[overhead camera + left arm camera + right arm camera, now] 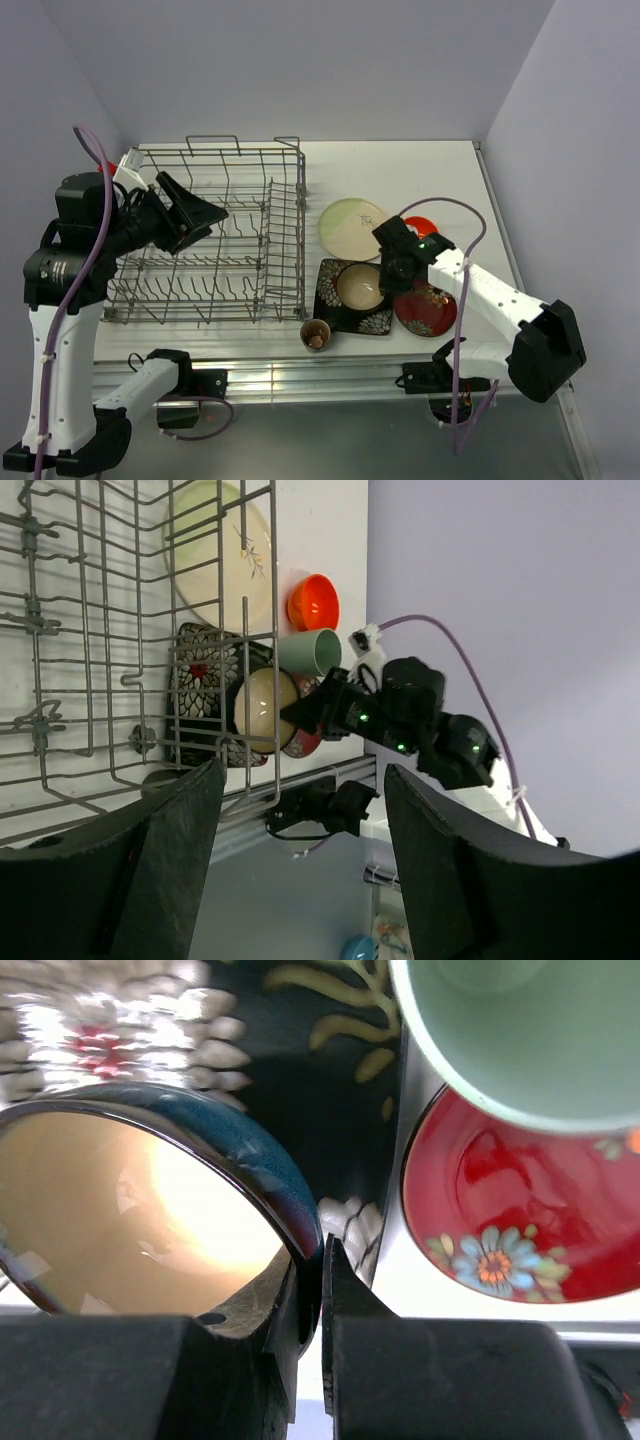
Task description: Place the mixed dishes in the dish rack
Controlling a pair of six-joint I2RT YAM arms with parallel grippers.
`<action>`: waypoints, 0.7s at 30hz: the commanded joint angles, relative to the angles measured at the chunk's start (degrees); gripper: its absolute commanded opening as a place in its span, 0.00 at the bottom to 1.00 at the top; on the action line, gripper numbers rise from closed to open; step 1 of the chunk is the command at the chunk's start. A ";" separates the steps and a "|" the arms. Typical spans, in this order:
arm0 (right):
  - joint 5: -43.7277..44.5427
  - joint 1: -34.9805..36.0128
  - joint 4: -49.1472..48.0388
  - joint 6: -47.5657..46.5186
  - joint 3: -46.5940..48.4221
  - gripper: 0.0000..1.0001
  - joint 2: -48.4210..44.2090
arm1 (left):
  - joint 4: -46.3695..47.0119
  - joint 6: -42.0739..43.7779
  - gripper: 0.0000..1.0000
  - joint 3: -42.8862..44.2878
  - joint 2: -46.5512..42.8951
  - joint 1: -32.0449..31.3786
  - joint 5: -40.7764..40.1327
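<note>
Top view: bright, even, diffuse light from overhead. White table [450, 170] close to washed out. No hard shadows, only faint soft ones under the dish rack [215, 240] wires. Small red glow below the table's near edge, left side.

Left wrist view: left fingers [150, 880] underexposed, black and soft along the bottom. The rack wires beyond are sharp.

Right wrist view: very close range. Warm glare patch blows out the inside of the dark blue bowl [240, 1150]. Black floral plate [110, 1030] smeared at top left, green cup [520, 1030] out of focus. Red plate [520, 1210] glossy with its flower print sharp. Right fingers [150, 1380] featureless black
</note>
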State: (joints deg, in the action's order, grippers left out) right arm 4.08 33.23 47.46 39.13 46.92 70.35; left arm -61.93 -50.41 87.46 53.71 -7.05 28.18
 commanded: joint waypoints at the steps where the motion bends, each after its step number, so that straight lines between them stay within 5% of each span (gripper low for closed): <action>1: 0.67 0.25 3.24 -2.13 12.72 0.00 -4.78 | 1.81 3.74 0.72 3.67 2.27 -0.68 4.24; 13: -15.92 0.25 11.43 -7.49 43.41 0.00 -1.71 | 9.46 -1.70 0.87 8.25 13.86 -18.42 2.75; 21: -22.09 0.25 10.90 -9.16 47.13 0.00 -0.47 | 16.04 -5.83 0.99 7.03 16.07 -22.21 6.97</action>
State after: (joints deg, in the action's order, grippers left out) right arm -12.75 33.23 60.60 30.63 91.18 69.60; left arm -51.90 -54.00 93.27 70.30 -27.81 32.34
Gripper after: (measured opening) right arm 0.135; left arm 0.990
